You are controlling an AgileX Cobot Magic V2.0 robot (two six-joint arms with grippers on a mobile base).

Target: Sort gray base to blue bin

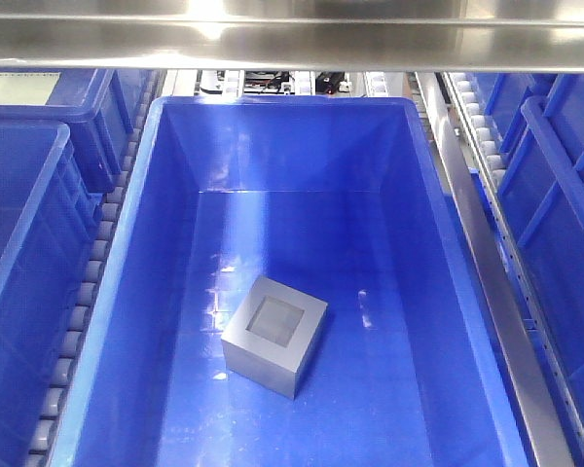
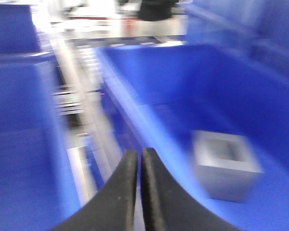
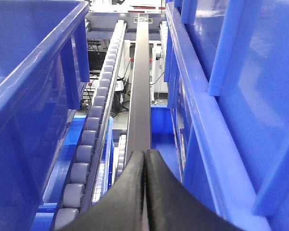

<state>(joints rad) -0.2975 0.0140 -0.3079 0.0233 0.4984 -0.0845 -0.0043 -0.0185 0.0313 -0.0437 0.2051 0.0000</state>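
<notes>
In the front view, other blue crates [image 1: 24, 224] fill the left edge, with a roller track [image 1: 88, 292] beside them. The bin [image 1: 165, 136] takes the center of the frame, and the base [image 1: 274, 335] lies on its floor in the lower middle, recess facing up, turned at an angle, apart from every wall. A metal rail [image 1: 487, 263] runs down the right.

In the blurred left wrist view, the left gripper [image 2: 138, 166] sits at bottom center, fingers pressed nearly together on nothing; the base [image 2: 225, 166] lies to its right inside the bin [image 2: 135, 96].

In the right wrist view, the right gripper [image 3: 145, 163] is clenched empty at bottom center, above rollers [image 3: 94, 130] and a dark rail [image 3: 140, 86].
</notes>
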